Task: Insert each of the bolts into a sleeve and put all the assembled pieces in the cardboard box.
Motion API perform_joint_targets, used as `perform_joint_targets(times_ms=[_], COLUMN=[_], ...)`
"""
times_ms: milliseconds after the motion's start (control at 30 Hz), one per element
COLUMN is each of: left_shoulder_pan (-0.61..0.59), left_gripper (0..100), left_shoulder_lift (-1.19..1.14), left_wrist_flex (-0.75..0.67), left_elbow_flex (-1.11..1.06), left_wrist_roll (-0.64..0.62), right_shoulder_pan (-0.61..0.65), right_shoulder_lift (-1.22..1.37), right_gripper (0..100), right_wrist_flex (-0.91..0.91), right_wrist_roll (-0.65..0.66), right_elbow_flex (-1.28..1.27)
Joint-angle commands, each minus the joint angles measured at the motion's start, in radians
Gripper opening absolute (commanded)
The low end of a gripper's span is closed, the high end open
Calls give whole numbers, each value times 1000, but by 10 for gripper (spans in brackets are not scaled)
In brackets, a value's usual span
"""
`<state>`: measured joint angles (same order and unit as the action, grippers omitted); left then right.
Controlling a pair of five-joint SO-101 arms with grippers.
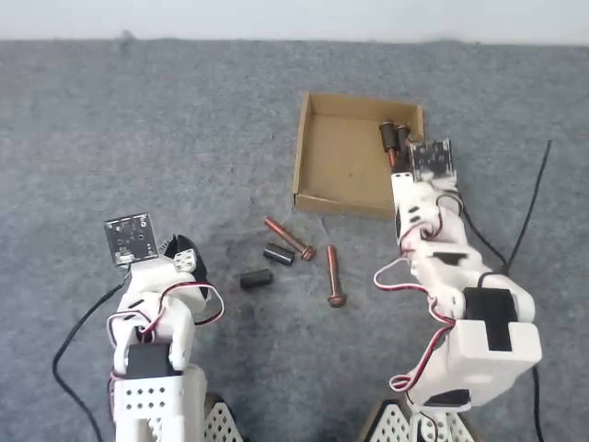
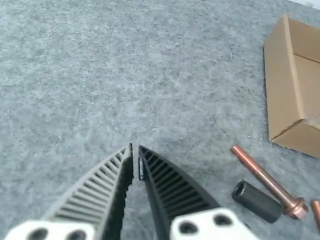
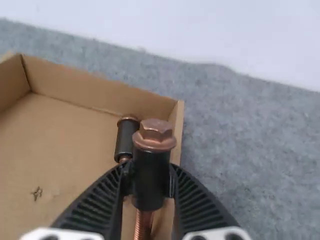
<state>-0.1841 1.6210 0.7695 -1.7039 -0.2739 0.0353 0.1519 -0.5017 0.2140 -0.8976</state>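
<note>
clamping a sleeved bolt [image 3: 154, 136], right gripper [image 3: 148, 175] hangs over box [image 3: 65, 145], 2 o'clock corner, for dropping; left gripper [image 2: 135, 152] closed, empty.

Robotics test bench. Grey felt covers the desk [image 1: 138, 120] before a plain white wall [image 1: 276, 18]. Exposed cables [image 1: 398, 381] loop along two arms [image 1: 152, 341].

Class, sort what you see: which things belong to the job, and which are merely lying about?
Job: cardboard box; two loose bolts; two loose sleeves; sleeved bolt in the right jaws; finished piece in the box.
Lying about: black cable; grey carpet.
</note>
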Motion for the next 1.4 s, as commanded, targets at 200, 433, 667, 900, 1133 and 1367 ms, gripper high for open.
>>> perform_joint_targets(times_ms=[200, 433, 667, 900, 1133, 1367], left_shoulder_pan=[-6, -5, -3, -3, -3, -3], left_gripper=[11, 11, 11, 11, 11, 11], left_shoulder_lift=[14, 14, 14, 14, 14, 14], left_wrist_flex=[-2, -2, -2, -2, -2, -3], left_elbow_flex=[12, 12, 12, 12, 12, 12], left_wrist_roll=[9, 9, 9, 9, 9, 9], right_shoulder_pan=[-25, 13, 68, 105, 125, 128], right_shoulder_lift=[-53, 79, 303, 463, 550, 558], right_gripper=[6, 6, 6, 6, 7, 114], right_wrist_flex=[601, 1073, 1339, 1477, 1491, 1544], right_wrist_roll=[18, 12, 12, -84, -106, -106], right_elbow_flex=[425, 850, 1217, 1478, 1528, 1530])
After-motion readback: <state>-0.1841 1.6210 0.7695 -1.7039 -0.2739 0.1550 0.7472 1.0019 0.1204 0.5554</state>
